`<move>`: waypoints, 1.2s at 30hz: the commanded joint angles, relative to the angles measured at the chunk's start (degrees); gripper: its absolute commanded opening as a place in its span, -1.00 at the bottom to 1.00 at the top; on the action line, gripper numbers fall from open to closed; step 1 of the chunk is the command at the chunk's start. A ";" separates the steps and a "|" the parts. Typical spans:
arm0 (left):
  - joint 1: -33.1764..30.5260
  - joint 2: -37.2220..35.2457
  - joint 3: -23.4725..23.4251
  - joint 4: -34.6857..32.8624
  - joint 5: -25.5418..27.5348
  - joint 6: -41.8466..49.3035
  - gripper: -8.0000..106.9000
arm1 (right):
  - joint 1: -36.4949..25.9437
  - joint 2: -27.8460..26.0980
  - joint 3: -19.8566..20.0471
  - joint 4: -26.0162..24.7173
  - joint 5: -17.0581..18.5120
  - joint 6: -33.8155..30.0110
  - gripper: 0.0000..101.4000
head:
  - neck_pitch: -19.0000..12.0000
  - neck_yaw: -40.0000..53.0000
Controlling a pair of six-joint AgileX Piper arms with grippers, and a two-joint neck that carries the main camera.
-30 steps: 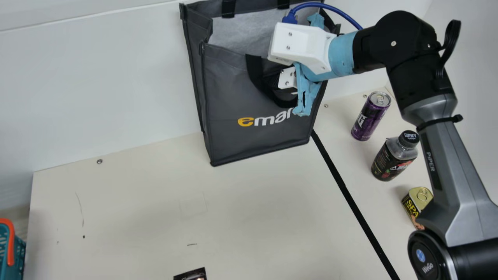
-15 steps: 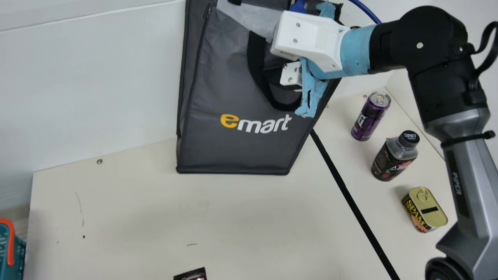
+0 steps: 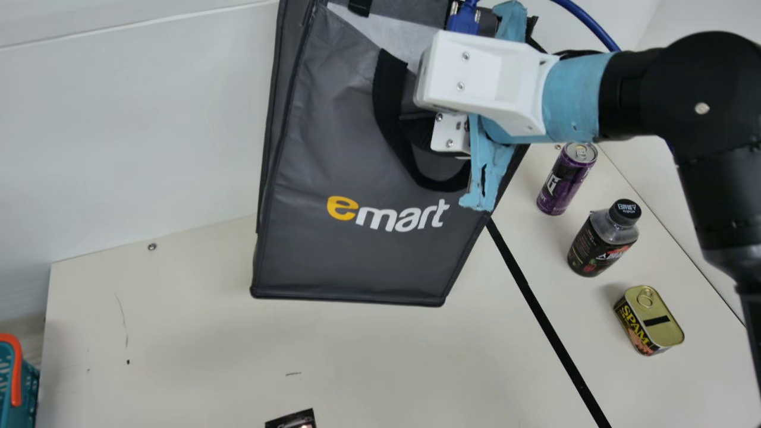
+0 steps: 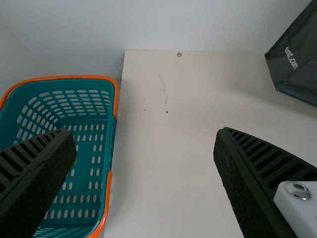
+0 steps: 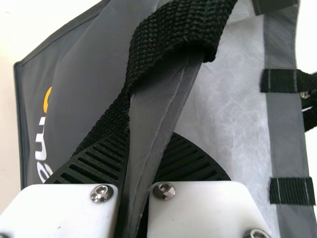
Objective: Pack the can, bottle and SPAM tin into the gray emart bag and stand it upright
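Observation:
In the main view my right gripper [image 3: 437,132] is at the upper front edge of the gray emart bag [image 3: 357,255], which hangs tilted toward the camera. The right wrist view shows my right gripper [image 5: 143,163] shut on the rim of the bag [image 5: 158,114], one finger on each side, beside a black handle strap [image 5: 173,29]. On the table's right side stand the purple can [image 3: 566,178], the dark bottle [image 3: 601,241] and the SPAM tin [image 3: 648,321]. My left gripper [image 4: 143,153] is open with nothing between its fingers.
A teal basket with an orange rim [image 4: 113,99] stands beside the table's left edge. A black tape line [image 3: 541,315] runs across the table [image 3: 196,345] left of the can and bottle. A small dark item [image 3: 292,419] lies at the near edge. A white wall rises behind.
My right gripper has drawn the bag toward the camera and tilted it, its lower edge coming forward and left. The right arm has moved off the SPAM tin. The can, bottle and tin stayed put.

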 commanded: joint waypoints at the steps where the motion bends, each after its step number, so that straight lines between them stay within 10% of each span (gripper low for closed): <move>1: 0.00 0.00 0.00 0.00 0.00 0.00 0.71 | 0.54 -1.64 0.89 -0.29 -0.13 0.07 -1.00 | -1.30 -0.05; 36: 0.00 0.00 0.00 0.00 0.00 0.00 0.71 | 21.33 -20.37 20.26 -12.84 -0.13 8.60 -1.00 | -1.30 -0.05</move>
